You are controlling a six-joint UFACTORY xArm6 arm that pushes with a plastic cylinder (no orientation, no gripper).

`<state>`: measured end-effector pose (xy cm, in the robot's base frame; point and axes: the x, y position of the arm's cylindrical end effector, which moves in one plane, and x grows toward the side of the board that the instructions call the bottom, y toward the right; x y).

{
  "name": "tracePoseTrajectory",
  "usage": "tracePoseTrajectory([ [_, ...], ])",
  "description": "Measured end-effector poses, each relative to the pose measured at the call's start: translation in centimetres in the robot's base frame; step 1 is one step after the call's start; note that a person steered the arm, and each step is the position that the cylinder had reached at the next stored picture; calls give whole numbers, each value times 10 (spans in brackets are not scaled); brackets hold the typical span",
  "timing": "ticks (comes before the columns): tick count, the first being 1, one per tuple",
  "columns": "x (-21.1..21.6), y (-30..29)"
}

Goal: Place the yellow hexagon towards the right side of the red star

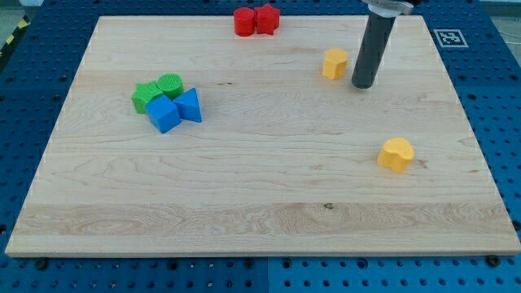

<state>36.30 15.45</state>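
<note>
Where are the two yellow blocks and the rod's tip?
upper yellow block (pixel 334 63), camera view, its front face.
lower yellow block (pixel 396 154), camera view, its top.
my tip (pixel 363 85), camera view, rod's very end.

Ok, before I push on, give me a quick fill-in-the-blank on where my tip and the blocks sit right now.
1. My tip stands just to the view's ____ of the upper yellow block.
2. The two red blocks sit at the view's ____ edge of the board.
3. The lower yellow block lies on the view's ____ side of the board.
4. The cluster of green blocks and blue blocks numbers ____ blocks.

Missing words: right; top; right; four
</note>
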Motion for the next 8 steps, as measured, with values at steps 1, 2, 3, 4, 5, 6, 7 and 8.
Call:
tracePoseTrajectory([
  [1, -24, -12],
  [2, -31, -14],
  [3, -52, -14],
  [4, -51, -23],
  [5, -31, -27],
  [6, -27, -31],
  [7, -28, -44],
  [8, -57, -57],
])
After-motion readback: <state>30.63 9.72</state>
